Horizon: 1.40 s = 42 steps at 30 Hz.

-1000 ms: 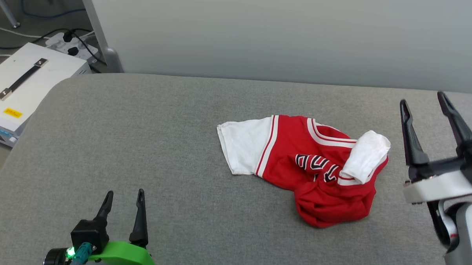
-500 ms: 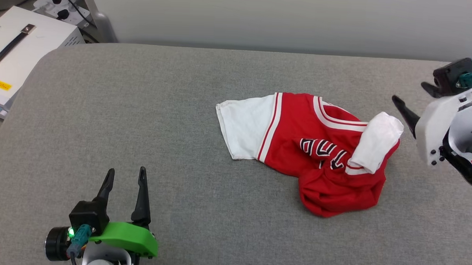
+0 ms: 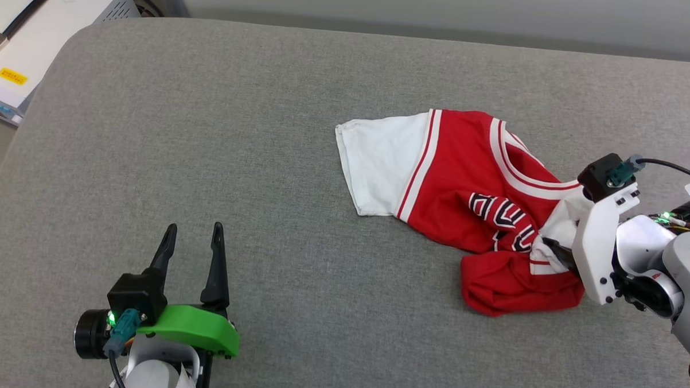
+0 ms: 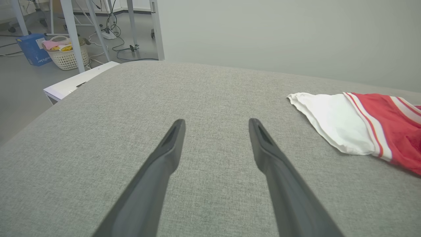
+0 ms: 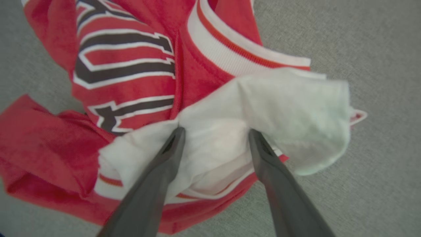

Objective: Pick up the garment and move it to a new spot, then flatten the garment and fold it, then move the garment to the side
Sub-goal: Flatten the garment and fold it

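Garment, crumpled, is lying on the right half of the grey worktop, about midway between its far and near edges. Its long axis is running left to right, roughly along the far edge and dipping slightly toward the near edge at the right end. One white sleeve is lying flat and pointing toward the left edge, the striped neckline is facing the far right corner, and the red body is bunching into a heap at the near right. The other white sleeve is folding back beside the lettering. Change over the last second: the right pincer, previously upright and apart near the right edge, is now tipping down onto this folded sleeve, jaws spread wide, the fingers bedding into the white cloth, nothing gripped yet. The head camera is also tilting downward, so the garment's apparent shift is not its own. Judged meaning: the pick-up is beginning, with closure on the sleeve the likely next step. The left pincer is hovering at the near left, jaws likewise spread, well apart from the garment.
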### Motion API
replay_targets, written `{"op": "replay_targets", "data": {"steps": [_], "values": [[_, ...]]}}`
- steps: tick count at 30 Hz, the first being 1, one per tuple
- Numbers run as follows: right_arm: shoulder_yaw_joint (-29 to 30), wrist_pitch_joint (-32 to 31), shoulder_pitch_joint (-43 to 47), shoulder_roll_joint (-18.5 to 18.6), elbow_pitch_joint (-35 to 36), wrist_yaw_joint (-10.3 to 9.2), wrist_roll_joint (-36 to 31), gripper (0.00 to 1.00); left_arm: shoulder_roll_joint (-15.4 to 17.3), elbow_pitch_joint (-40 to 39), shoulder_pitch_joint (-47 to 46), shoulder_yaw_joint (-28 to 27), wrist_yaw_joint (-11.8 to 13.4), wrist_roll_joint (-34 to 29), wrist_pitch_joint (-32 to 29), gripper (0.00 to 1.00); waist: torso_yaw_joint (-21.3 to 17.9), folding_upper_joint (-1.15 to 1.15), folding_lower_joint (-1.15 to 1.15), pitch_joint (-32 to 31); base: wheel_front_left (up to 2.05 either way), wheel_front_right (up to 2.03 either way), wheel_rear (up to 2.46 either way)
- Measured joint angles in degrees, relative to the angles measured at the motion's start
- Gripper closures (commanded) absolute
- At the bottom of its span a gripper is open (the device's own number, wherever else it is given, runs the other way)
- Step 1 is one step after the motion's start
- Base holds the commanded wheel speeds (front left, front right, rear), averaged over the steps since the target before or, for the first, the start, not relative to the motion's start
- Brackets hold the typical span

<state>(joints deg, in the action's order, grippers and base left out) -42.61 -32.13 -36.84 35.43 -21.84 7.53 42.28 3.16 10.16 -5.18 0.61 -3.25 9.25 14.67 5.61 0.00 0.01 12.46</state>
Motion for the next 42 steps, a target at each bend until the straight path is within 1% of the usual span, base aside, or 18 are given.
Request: {"op": "replay_targets", "data": {"steps": [2,3,4,7,11,15,19,22,26,31,35,36,37,40,42], "values": [[-1.08,0.98,0.25,0.11,-0.78,0.0,0.44,0.0,0.0,0.18,0.0,0.14,0.07,0.18,0.0,0.0,0.37,0.0,0.0,0.29,0.0,0.0,0.0],[-1.23,1.89,0.26,0.14,-0.9,0.0,0.55,0.53,0.0,0.24,0.01,0.18,0.19,0.31,0.0,0.0,0.42,0.0,0.0,0.3,0.0,0.0,0.0],[-1.29,3.31,0.26,0.19,-1.02,0.0,0.62,1.0,0.0,0.35,0.01,0.18,0.25,0.35,0.0,0.0,0.4,0.0,0.0,0.22,0.0,0.0,0.0],[-1.03,7.59,0.35,0.38,-0.88,0.0,1.38,1.0,-0.01,0.64,0.08,0.13,0.47,0.35,0.0,0.0,0.1,0.0,0.0,-0.35,0.0,0.0,0.0],[1.49,13.04,1.65,1.22,0.29,0.0,2.9,1.0,-0.02,0.93,0.38,0.03,0.47,0.36,0.0,0.0,-0.72,0.0,0.0,-1.73,0.0,0.0,0.0],[6.1,17.82,5.27,2.6,1.1,0.0,4.66,1.0,-0.02,1.01,1.44,-0.09,0.49,0.36,0.0,0.0,-1.85,0.0,0.0,-3.2,0.0,0.0,0.0],[11.49,20.78,10.45,4.22,0.32,0.0,5.09,1.0,-0.03,0.94,2.1,-0.35,0.53,0.36,0.0,0.0,-3.12,0.0,0.0,-4.2,0.0,0.0,0.0],[14.89,21.9,14.77,5.38,-2.18,0.0,4.39,1.0,-0.03,0.9,2.26,-0.36,0.53,0.36,0.0,0.0,-3.87,0.0,0.0,-4.54,0.0,0.0,0.0],[17.86,21.79,20.34,6.03,-5.53,0.0,3.16,1.0,-0.04,0.8,2.26,-0.37,0.52,0.33,0.0,0.0,-4.15,0.0,-0.01,-4.32,0.0,0.0,0.0],[20.62,20.91,25.27,5.06,-9.44,0.0,2.68,1.0,-0.04,0.81,2.25,-0.69,0.46,0.31,0.0,0.0,-4.16,0.0,-0.01,-3.66,0.0,0.0,0.0],[22.38,21.38,25.81,2.99,-10.77,0.0,2.26,1.0,-0.04,1.01,2.24,-1.13,0.45,0.13,0.0,0.0,-4.43,0.0,0.0,-3.65,0.0,0.0,0.0],[23.21,22.27,25.79,2.38,-11.11,0.0,2.03,0.65,-0.05,1.11,2.24,-1.22,0.44,-0.12,0.0,0.0,-4.48,0.0,0.0,-3.79,0.0,0.0,0.0],[24.06,23.5,25.82,1.85,-11.44,0.0,1.63,0.0,-0.05,1.18,2.24,-1.36,0.35,-0.3,0.0,0.0,-4.54,0.0,0.0,-3.96,0.0,0.0,0.0],[26.39,28.07,25.97,0.31,-11.45,0.0,-1.53,0.0,-0.05,1.31,2.21,-2.04,-0.27,-0.77,0.0,0.0,-4.67,0.0,0.0,-4.81,0.0,0.0,0.0],[28.84,31.21,26.05,-0.93,-10.1,0.0,-3.72,0.0,0.03,1.29,2.15,-2.82,-0.63,-1.0,0.0,0.0,-4.86,0.0,0.0,-5.57,0.0,0.0,0.0]]}}
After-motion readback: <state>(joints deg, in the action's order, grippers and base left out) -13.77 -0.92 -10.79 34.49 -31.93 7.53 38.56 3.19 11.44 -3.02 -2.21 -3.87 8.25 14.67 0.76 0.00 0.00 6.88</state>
